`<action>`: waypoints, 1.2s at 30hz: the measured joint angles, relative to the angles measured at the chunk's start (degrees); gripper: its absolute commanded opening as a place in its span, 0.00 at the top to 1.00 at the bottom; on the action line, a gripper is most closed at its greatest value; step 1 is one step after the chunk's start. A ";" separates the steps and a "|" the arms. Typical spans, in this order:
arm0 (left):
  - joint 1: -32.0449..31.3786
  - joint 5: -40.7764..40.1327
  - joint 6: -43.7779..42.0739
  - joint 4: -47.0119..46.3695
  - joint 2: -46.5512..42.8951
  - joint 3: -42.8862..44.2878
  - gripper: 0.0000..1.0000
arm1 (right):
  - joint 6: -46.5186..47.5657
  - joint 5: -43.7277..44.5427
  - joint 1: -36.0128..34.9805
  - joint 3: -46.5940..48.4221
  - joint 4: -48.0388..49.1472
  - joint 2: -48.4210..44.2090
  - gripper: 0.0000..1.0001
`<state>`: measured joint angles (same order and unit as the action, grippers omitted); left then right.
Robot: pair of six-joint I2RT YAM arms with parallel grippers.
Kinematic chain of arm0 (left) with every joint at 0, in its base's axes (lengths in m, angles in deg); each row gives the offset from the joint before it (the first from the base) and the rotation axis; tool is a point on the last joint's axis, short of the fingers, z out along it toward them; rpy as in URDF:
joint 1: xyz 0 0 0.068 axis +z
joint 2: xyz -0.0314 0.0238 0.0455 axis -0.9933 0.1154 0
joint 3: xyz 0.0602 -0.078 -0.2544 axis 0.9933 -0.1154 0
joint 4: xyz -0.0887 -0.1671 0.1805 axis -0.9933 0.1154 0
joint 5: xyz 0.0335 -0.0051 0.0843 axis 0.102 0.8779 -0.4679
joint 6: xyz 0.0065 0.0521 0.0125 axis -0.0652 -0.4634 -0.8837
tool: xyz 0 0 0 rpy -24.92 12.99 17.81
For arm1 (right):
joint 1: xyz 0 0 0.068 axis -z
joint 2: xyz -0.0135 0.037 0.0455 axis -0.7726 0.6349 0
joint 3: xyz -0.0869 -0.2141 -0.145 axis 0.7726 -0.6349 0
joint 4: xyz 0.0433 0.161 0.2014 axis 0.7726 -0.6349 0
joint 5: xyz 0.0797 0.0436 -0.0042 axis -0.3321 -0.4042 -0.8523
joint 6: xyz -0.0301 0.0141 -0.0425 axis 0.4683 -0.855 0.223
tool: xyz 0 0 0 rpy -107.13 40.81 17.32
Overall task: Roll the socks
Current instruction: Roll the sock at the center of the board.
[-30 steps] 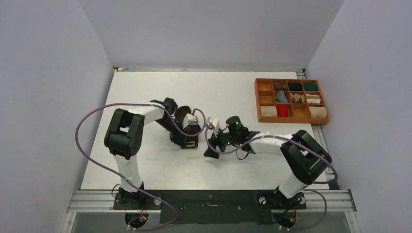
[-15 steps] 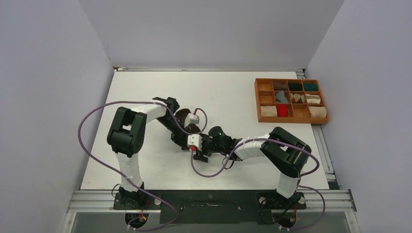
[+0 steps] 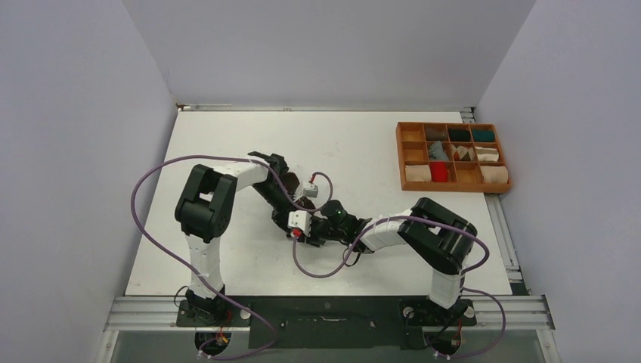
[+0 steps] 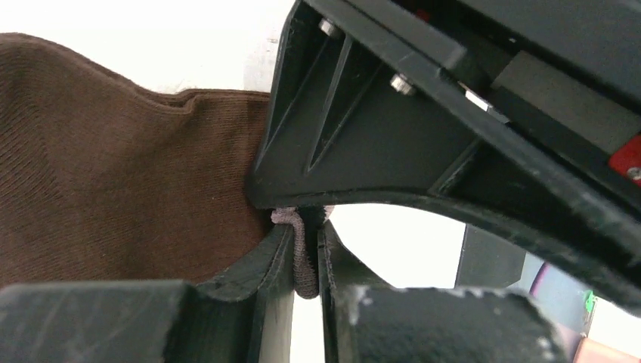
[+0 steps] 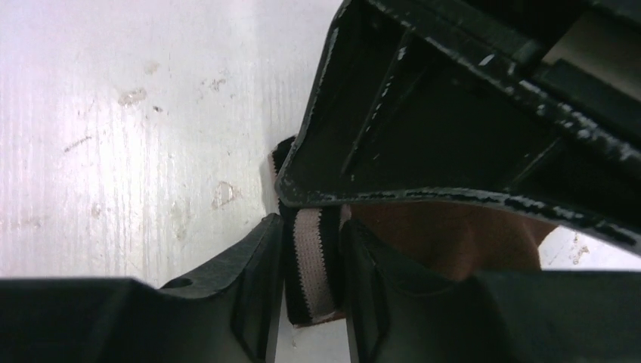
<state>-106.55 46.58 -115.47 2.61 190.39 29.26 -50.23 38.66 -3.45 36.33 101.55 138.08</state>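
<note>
The dark brown sock (image 4: pixel 113 189) lies on the white table, mid-table, mostly hidden under both grippers in the top view. My left gripper (image 4: pixel 306 261) is shut on a thin pale edge of its fabric. My right gripper (image 5: pixel 314 261) is closing on its pale-striped cuff (image 5: pixel 311 249), with brown fabric (image 5: pixel 446 234) behind it. In the top view the left gripper (image 3: pixel 293 206) and the right gripper (image 3: pixel 314 227) meet head to head. A grey sock (image 3: pixel 437 150) and a red sock (image 3: pixel 439 172) sit in the wooden tray.
The wooden compartment tray (image 3: pixel 401 155) stands at the far right and holds beige, cream and teal rolled bundles. Purple cables loop from both arms, one low across the table (image 3: pixel 317 268). The white walls close in on three sides.
My right gripper has shifted a little left beside the left gripper and is now closing on the sock's cuff. The left gripper has shifted slightly right and nearer.
</note>
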 measured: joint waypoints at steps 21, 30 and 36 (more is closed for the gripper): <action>4.59 -0.94 4.83 -9.01 -6.84 -3.69 0.52 | -19.71 0.00 2.67 5.29 -9.55 0.44 0.95; 5.60 -1.14 -1.86 -21.70 -27.47 -15.78 0.44 | -34.95 -17.88 11.80 10.54 -10.73 6.75 0.93; -4.20 -8.79 -5.97 -29.88 -28.55 -23.87 0.44 | -41.53 -28.41 15.19 13.27 -9.20 11.54 0.91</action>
<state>-110.75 37.79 -121.44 -27.27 161.85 5.39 -91.75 10.25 11.74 49.60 92.35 149.62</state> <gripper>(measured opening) 0.558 0.186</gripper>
